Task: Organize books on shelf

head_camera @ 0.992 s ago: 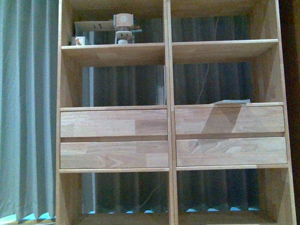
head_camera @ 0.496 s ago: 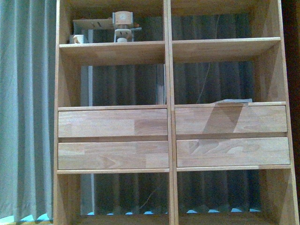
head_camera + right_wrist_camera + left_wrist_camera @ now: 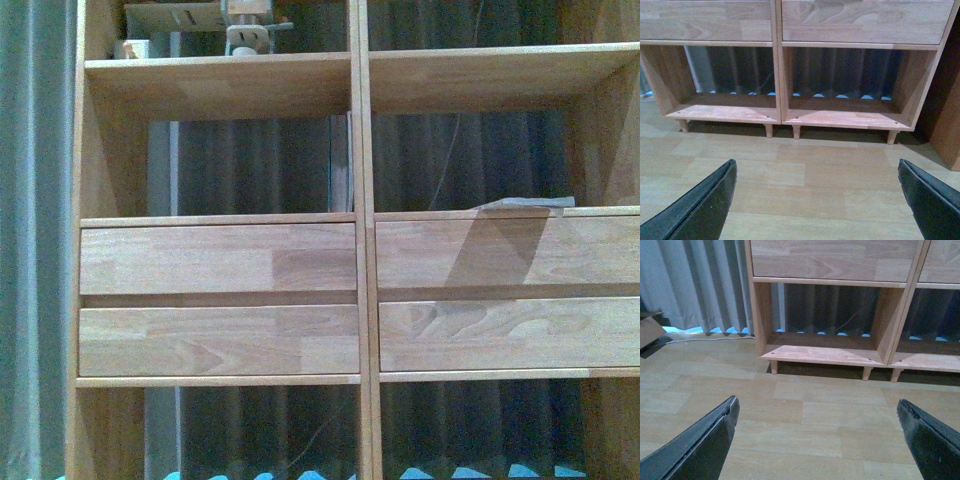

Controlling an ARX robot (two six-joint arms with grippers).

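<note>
Your left gripper (image 3: 816, 402) and right gripper (image 3: 816, 164) hang spread wide, empty, above the floor (image 3: 790, 390) before the shelf (image 3: 216, 258), where a book (image 3: 527, 204) lies flat.

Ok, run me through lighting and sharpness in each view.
Front view: soft, bluish, dim; a slanted shadow falls across the upper right drawer front below the flat book. Left wrist view: sharper, evenly lit floor, dark band under the shelf. Right wrist view: much the same.
</note>
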